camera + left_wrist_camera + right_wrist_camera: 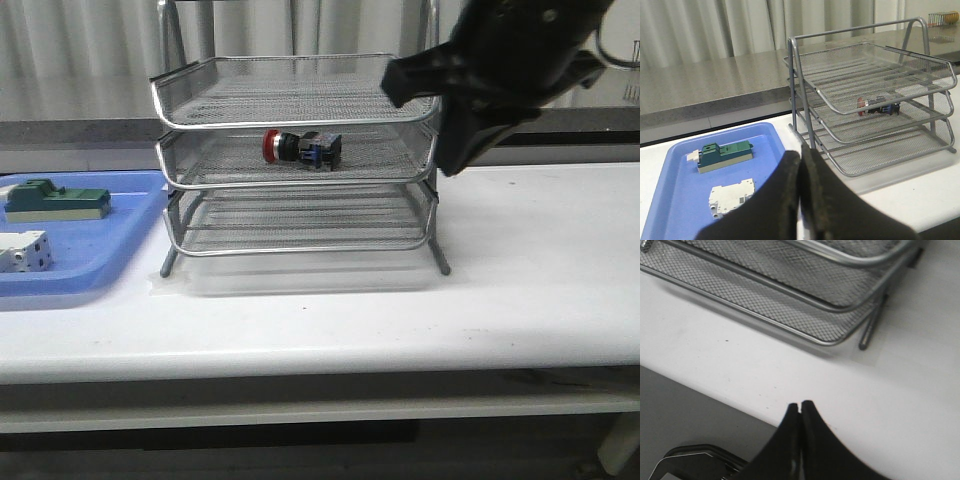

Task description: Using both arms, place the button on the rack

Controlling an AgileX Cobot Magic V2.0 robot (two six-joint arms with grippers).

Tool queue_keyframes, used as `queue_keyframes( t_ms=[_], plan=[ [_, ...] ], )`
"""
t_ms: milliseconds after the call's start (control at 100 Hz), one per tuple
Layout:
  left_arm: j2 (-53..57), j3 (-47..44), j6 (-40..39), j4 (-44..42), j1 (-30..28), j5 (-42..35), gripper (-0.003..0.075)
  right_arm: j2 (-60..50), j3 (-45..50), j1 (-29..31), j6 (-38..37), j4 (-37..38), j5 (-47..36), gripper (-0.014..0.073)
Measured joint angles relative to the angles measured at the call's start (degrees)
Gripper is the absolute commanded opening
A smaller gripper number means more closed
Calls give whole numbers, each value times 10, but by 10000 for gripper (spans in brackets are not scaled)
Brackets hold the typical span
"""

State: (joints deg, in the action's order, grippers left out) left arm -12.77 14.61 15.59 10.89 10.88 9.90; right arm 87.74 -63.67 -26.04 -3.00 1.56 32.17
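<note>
The button [301, 147] lies on its side on the rack's [300, 165] middle shelf. Both grippers, left [801, 159] and right [800, 407], are closed and empty. Best withdraw them slowly, clear of the wire frame.

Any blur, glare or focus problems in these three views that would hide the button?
Front view: even light, the button sharp on the rack's middle tier, the right arm slightly smeared. Left wrist view: left gripper looms soft and dark, button small but visible. Right wrist view: soft and blurred, button not visible.

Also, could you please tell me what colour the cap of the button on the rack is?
Red; the button shows best in the front view.
</note>
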Motion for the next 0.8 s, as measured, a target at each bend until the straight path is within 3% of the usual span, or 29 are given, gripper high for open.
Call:
queue_keyframes(
  t_ms=[800],
  plan=[
    [0,0,0,0,0,0,-20,-493,239,122,-29,59,-5,-60]
  ],
)
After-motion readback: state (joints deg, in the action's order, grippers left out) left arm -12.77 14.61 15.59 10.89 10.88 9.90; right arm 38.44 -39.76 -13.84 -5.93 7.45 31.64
